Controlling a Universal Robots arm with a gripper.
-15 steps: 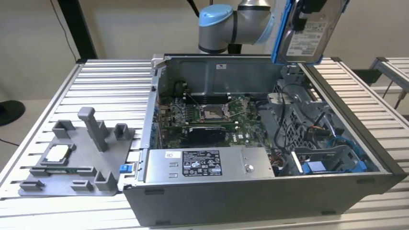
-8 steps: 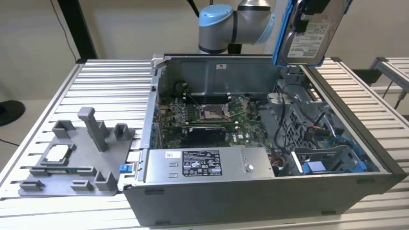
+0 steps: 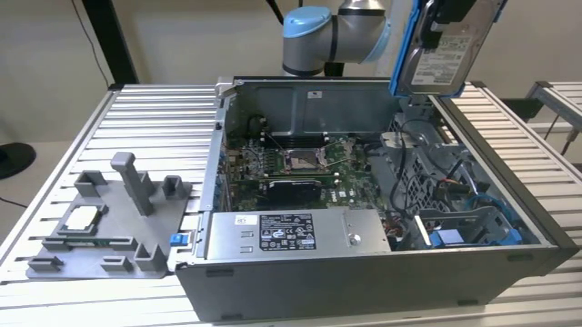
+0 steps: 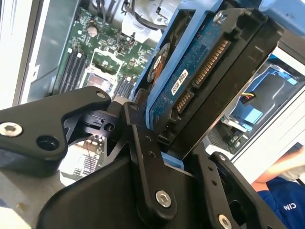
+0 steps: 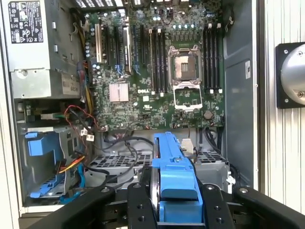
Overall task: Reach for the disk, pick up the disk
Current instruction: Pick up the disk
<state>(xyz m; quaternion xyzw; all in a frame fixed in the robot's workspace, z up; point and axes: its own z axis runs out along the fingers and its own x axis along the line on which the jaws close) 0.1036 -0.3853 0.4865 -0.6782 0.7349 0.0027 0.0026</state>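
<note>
The disk [image 3: 448, 53], a silver-grey drive with a white label and a blue caddy rail along its edge, hangs upright in the air above the back right corner of the open computer case [image 3: 364, 286]. My gripper [image 3: 448, 15] is shut on the disk from above. In the second wrist view the disk [image 4: 188, 71] shows its blue circuit board and connector between my black fingers [image 4: 143, 152]. The first wrist view has the blue caddy [image 5: 172, 171] clamped in my gripper [image 5: 175, 202], high over the motherboard [image 5: 157, 71].
The case holds a grey power supply [image 3: 291, 233] at the front and a blue drive bay [image 3: 468, 228] at the exterior view's right. A grey fixture plate [image 3: 100, 231] with a small square chip lies at the exterior view's left. A person's blue sleeve [image 4: 281, 195] is near the case.
</note>
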